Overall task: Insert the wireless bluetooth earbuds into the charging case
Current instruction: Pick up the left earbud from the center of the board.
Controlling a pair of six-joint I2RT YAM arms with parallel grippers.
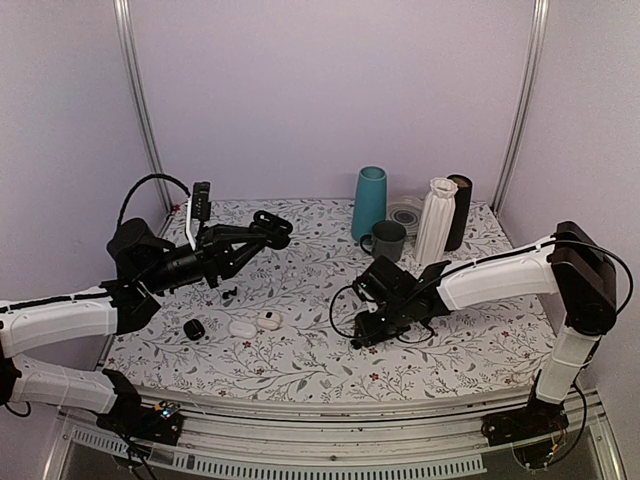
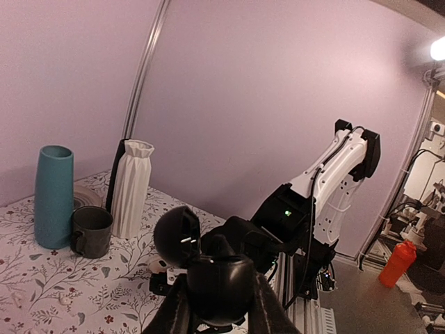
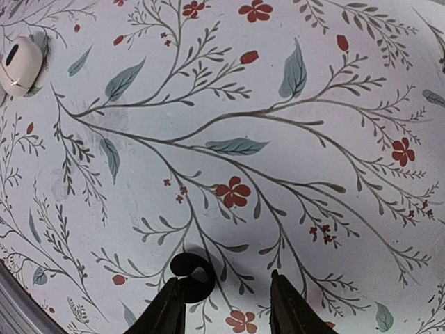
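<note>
My left gripper (image 1: 262,232) is raised above the table's left half and is shut on a black charging case (image 2: 221,282). The case's lid (image 2: 177,236) stands open, and a dark stub rises from the case's well; I cannot tell what it is. My right gripper (image 3: 228,306) is open and low over the floral table near its centre (image 1: 365,335). One tiny glossy black earbud (image 3: 191,275) lies on the cloth, touching the tip of the left finger (image 3: 167,313). The right finger (image 3: 288,309) is apart from it. The other earbud is not clearly in view.
Two small white cases (image 1: 242,327) (image 1: 268,319) and a black round case (image 1: 194,328) lie at front left, with small black bits (image 1: 228,292) behind them. A teal vase (image 1: 369,203), grey mug (image 1: 386,240), white vase (image 1: 436,220) and dark cylinder (image 1: 459,210) stand at the back.
</note>
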